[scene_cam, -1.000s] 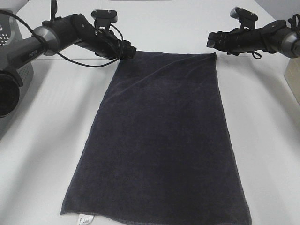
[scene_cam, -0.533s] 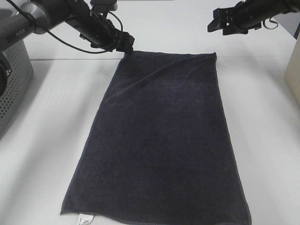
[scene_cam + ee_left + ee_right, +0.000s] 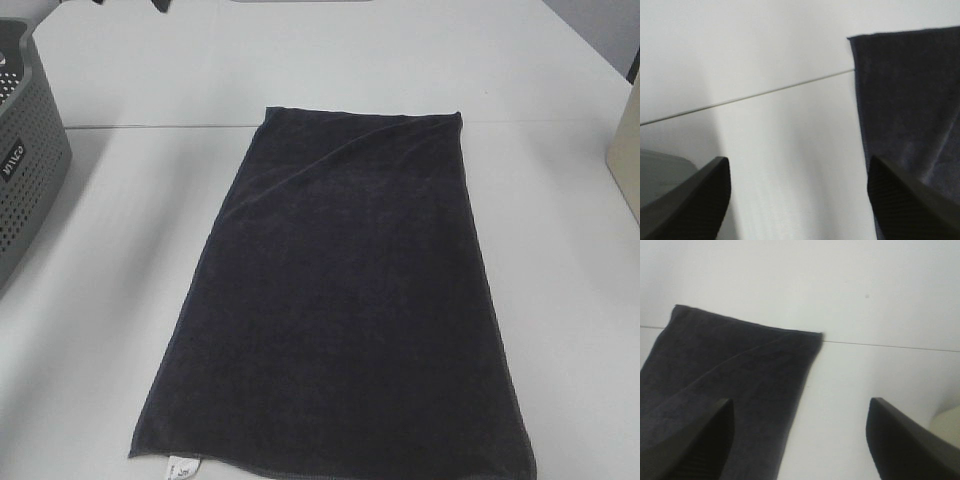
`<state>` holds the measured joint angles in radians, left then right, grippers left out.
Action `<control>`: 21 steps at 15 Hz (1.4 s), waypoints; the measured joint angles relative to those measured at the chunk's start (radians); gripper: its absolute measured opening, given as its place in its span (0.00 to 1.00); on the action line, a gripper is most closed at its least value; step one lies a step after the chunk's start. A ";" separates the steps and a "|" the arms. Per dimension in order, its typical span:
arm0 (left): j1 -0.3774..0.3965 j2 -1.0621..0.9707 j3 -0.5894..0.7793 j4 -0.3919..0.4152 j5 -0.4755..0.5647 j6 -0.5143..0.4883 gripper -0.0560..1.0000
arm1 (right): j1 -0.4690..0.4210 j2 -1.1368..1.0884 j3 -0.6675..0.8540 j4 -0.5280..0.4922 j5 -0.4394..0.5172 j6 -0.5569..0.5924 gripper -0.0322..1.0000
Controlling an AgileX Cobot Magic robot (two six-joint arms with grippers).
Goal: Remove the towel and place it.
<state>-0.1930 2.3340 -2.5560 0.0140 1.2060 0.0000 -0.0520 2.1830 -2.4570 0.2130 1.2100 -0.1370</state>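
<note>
Spread flat on the white surface (image 3: pixel 100 300): the towel (image 3: pixel 345 300), dark, long axis running away from the high camera, far edge narrower-looking than the near one. Small white tag (image 3: pixel 183 466) at the near left corner. Faint crease slanting across the far part of the cloth. Far edge just past a thin seam line in the surface.

At the left edge of the high view, well apart from the towel: grey perforated basket (image 3: pixel 25 170). At the right edge, a sliver of a pale beige object (image 3: pixel 626 150), not identifiable. At the very top left of that view, only a dark scrap of arm; neither hand visible there.

Left hand (image 3: pixel 800 200), in its wrist view: fingers (image 3: pixel 695 205) spread wide, nothing between them, bare surface in the gap, one towel corner close by. Raised off the surface, touching nothing.

Right hand (image 3: pixel 797 440), in its wrist view: fingers (image 3: pixel 905 440) likewise spread wide, holding nothing, the other far corner of the towel (image 3: pixel 735 385) lying flat partly in the gap. No contact with the cloth.
</note>
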 joint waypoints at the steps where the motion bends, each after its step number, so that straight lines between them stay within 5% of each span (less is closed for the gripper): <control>1: 0.030 -0.038 0.000 0.001 0.002 -0.011 0.73 | -0.001 -0.030 0.000 -0.048 0.003 0.024 0.72; 4: 0.100 -0.134 0.015 -0.027 0.004 -0.034 0.73 | -0.002 -0.105 0.041 -0.073 0.006 0.049 0.72; 6: 0.124 -0.236 0.131 -0.049 0.004 -0.036 0.73 | -0.001 -0.236 0.206 -0.063 0.006 0.050 0.72; 11: 0.126 -0.598 0.630 -0.052 -0.002 -0.020 0.73 | -0.001 -0.710 0.773 -0.061 0.006 0.052 0.72; 16: 0.126 -1.151 1.255 -0.052 -0.152 -0.057 0.73 | -0.001 -1.222 1.280 -0.060 0.009 0.075 0.72; 21: 0.126 -1.654 1.698 -0.008 -0.242 -0.067 0.73 | -0.001 -1.615 1.553 -0.073 0.009 0.078 0.72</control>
<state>-0.0670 0.6800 -0.8580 0.0060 0.9640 -0.0670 -0.0530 0.5680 -0.9040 0.1400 1.2190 -0.0590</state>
